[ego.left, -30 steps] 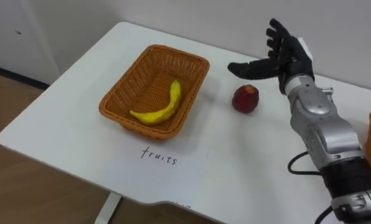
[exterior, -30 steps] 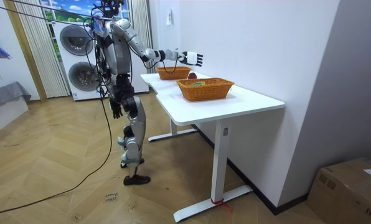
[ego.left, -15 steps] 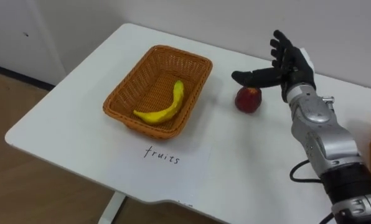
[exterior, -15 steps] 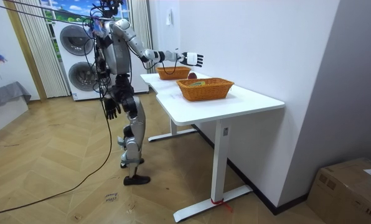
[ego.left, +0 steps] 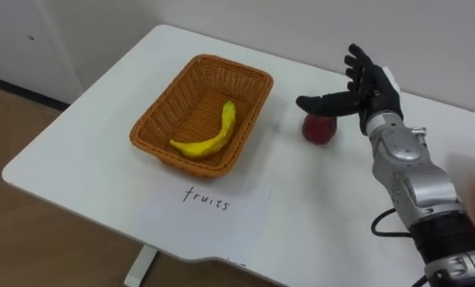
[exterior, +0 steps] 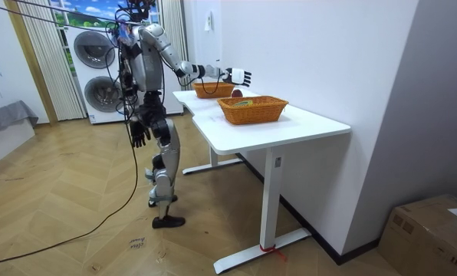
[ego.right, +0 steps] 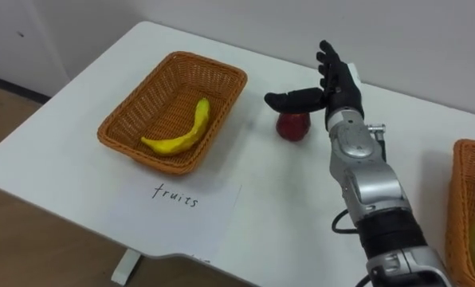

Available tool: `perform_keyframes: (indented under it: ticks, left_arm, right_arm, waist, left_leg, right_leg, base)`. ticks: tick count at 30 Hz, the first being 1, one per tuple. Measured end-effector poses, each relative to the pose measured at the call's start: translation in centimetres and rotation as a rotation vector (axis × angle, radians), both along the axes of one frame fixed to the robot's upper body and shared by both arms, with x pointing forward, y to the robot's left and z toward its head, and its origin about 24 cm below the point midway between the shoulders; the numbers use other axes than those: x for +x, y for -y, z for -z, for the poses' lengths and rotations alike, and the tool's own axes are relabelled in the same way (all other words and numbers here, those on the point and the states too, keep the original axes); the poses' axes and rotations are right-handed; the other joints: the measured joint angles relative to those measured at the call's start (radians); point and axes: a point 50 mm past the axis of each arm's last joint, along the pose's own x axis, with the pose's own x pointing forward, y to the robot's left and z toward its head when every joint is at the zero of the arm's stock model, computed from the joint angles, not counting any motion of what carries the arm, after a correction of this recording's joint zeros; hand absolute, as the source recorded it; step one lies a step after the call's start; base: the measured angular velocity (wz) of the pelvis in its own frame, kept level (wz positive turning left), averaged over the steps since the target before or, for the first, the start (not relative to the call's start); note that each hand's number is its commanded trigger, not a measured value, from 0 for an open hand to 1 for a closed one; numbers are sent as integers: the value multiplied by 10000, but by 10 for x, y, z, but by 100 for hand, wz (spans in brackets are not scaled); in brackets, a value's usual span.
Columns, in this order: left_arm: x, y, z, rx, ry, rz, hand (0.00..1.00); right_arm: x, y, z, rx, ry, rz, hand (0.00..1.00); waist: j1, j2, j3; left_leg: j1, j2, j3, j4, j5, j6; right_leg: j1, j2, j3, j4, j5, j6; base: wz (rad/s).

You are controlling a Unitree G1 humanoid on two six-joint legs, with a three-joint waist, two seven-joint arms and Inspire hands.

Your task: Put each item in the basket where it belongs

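the right hand (ego.left: 370, 86) was held wide open above the surface (ego.left: 317, 215), with fingers spread and thumb stretched over the red apple (ego.left: 319, 131), apparently so that the fruit could be enclosed. nothing was held, and no contact could be made out. the apple was found just beside the wicker basket (ego.left: 252, 119), marked by a paper label (ego.left: 207, 199), in which a banana (ego.left: 210, 142) was already laid. the left hand (exterior: 139, 133) was hung at the robot's side.
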Motion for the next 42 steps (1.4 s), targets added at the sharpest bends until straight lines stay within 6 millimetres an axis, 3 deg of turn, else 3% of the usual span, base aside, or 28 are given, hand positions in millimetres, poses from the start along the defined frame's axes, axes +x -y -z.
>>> perform_keyframes:
  ticks: [7,12,18,22,33,42]
  left_arm:
    - [0,1,0,-167,-35,16,0]
    - [1,1,0,-244,-3,14,0]
    - [3,3,0,-577,155,97,0]
    - [5,2,0,-596,232,211,0]
    - [39,-7,-1,-178,1092,797,0]
    - [42,-7,-1,-136,1125,866,0]
  right_arm:
    - [-1,2,5,-26,-202,112,0]
    - [-5,13,24,-52,-1045,648,0]
    - [-7,25,30,-298,-1286,1179,0]
    - [-4,32,30,-294,-1307,1586,0]
    - [10,45,20,-394,-1116,2356,0]
    - [13,47,14,-436,-796,2376,0]
  waist:
    - [-22,-27,13]
    - [-31,-34,12]
    - [-37,-79,26]
    - [-63,-134,48]
    - [-228,-199,107]
    - [-263,-162,124]
  left_leg:
    - [-17,1,-46,-1,-2,-2]
    - [-273,-25,-169,102,-7,-3]
    - [-609,-51,-201,201,7,-1]
    - [-851,-80,-235,293,13,7]
    - [-1595,-118,-289,479,50,32]
    - [-1882,-115,-286,520,62,32]
  right_leg:
    - [4,-3,-102,14,0,0]
    - [-97,-17,-247,20,1,0]
    - [-432,-57,-250,148,4,-6]
    - [-630,-71,-255,160,4,-6]
    - [-1307,-159,-525,343,10,-8]
    - [-1554,-162,-527,373,19,-21]
  base:
    - [2]
    - [10]
    - [1]
    - [2]
    - [6]
    - [0]
